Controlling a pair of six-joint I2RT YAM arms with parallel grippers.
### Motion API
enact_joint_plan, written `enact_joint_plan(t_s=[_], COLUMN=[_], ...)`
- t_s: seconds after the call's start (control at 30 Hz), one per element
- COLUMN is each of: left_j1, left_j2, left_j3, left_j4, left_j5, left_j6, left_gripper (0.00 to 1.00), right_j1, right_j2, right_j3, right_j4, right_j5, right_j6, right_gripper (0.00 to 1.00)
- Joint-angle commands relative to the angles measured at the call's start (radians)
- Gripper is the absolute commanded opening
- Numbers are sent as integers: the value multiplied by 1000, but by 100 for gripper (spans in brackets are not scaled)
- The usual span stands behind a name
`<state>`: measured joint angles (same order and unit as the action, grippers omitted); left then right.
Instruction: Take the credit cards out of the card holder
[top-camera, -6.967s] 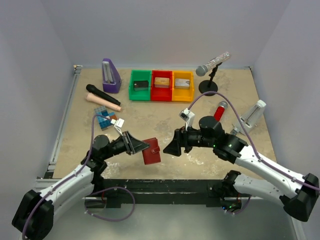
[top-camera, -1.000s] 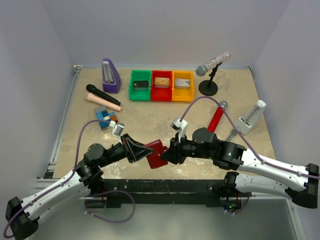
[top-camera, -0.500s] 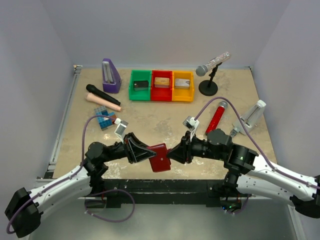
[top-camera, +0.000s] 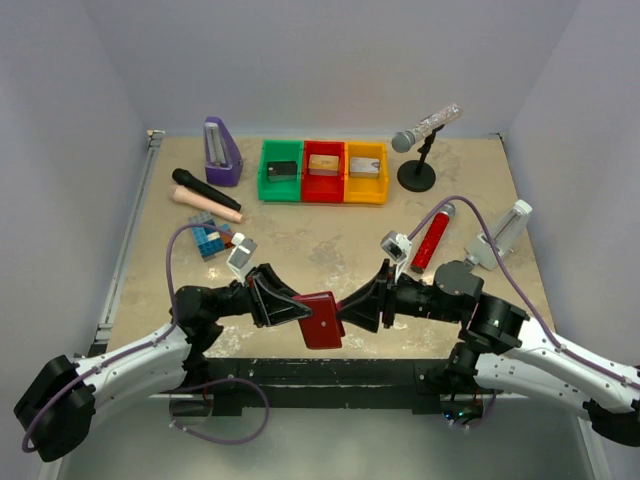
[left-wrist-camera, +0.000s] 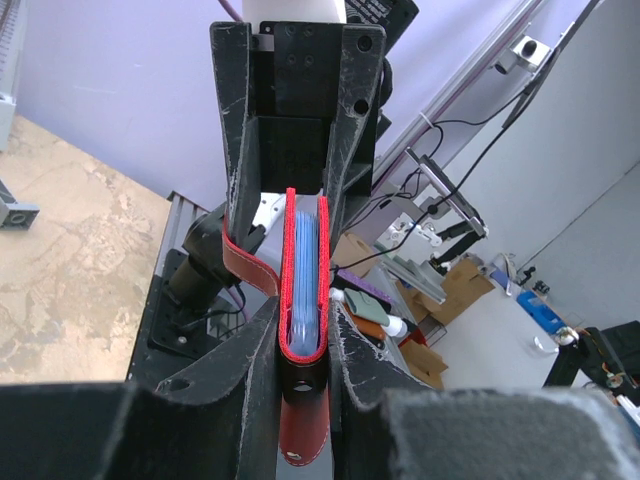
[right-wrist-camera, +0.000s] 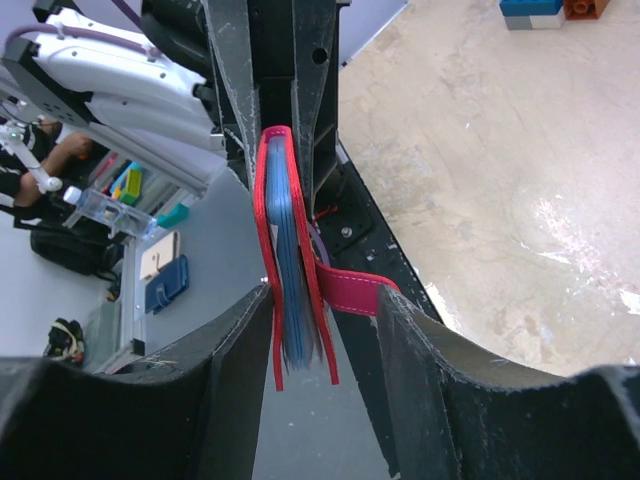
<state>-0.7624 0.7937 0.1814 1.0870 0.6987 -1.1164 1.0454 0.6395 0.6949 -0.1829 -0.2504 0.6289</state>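
a: start at the left. what is the left tool (top-camera: 296, 304) doing?
b: same as a second ago. it is clamped on the left end of the dark-red card holder (top-camera: 322, 318) and holds it up off the tabletop (top-camera: 300, 250), over the middle of the near edge. its wrist view shows the card holder (left-wrist-camera: 303, 300) edge-on between the fingers, with the pale blue pockets (left-wrist-camera: 304, 265) showing.
a: any credit cards out?
b: none that i can see. whatever is inside sits in those pockets, and i can't tell card from plastic.
a: and on the right?
b: that's the change. a few seconds ago the right tool (top-camera: 352, 310) was open wider by the holder's right end. now its jaws have narrowed, straddling the card holder (right-wrist-camera: 295, 250), with a clear gap on the tab (right-wrist-camera: 350, 296) side.
a: so it let go?
b: no, its jaws are still around the holder. i'd guess it is getting ready to grip, or lining up on a card edge. no pull has begun yet, so the task is hardly started.
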Motion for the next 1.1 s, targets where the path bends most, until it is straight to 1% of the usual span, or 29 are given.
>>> enact_joint_plan(t_s=[0.0,0.33,0.7,1.07], left_j1=[6,8,8,6], left_j2=[19,91,91,111], left_j3=[24,23,33,46], left_j4=[175,318,304,307], left_j5=[45,56,50,35], left_j6=[-40,-103,-97,-97], left_gripper=[0,0,0,0], right_j1=[-19,-27,-27,-27], right_j2=[-23,11,58,117], right_j3=[-15,-18,2,25], right_j4=[79,138,143,141], right_j5=[-39,-104,-147,-178], right_j6=[34,52,48,45], right_gripper=[50,47,47,42])
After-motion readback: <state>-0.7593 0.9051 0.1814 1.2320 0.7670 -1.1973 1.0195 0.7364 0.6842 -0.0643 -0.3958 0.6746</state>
